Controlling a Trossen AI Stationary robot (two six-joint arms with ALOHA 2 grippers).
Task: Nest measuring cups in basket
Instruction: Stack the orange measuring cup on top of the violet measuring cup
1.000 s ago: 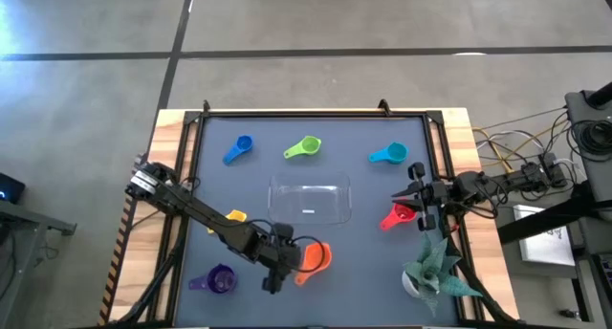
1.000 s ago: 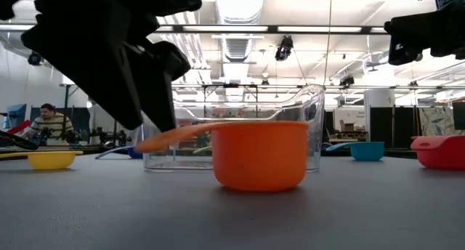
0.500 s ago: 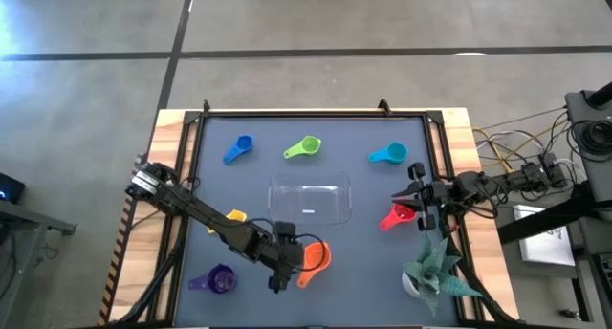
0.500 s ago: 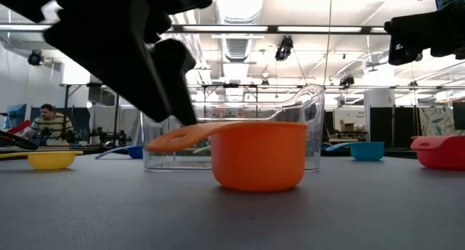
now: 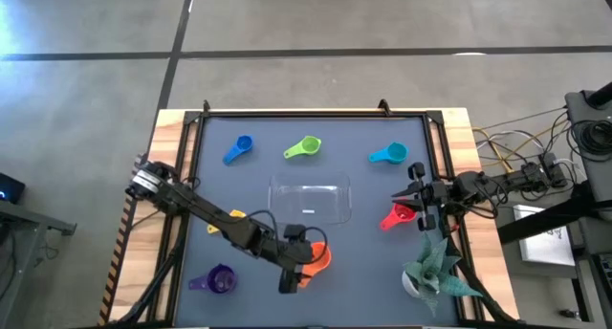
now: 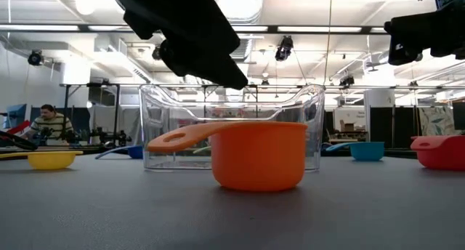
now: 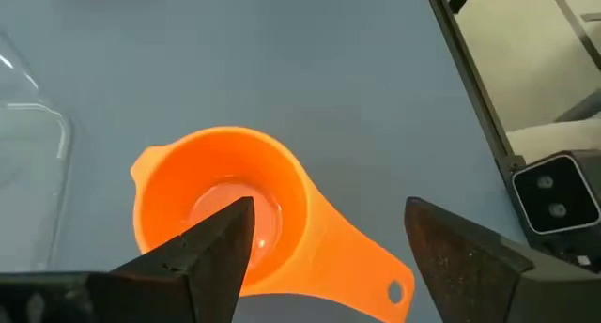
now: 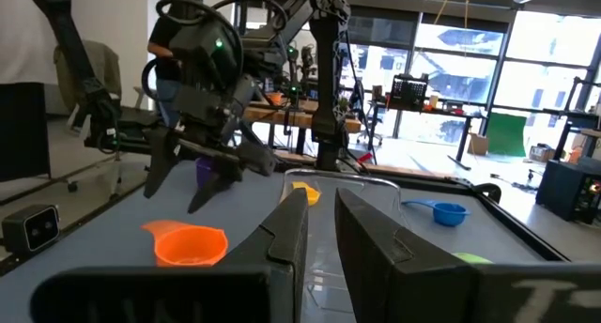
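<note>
The orange cup stands upright on the mat near the table's near edge, its handle pointing toward that edge. My left gripper hangs open just above it, one finger over the bowl and one beyond the handle, touching nothing. The clear basket sits at the table's middle. Dark blue, green and light blue cups lie along the far side. The yellow cup is partly under the left arm, and the purple cup is near left. My right gripper waits shut above the red cup.
A potted green plant stands at the near right corner, just near of the right gripper. A raised frame runs round the mat. In the low view the basket stands right behind the orange cup. A person sits in the room beyond.
My left gripper has moved toward the table's right and risen, from beside the orange cup's handle end to above the cup. The right arm has kept still.
</note>
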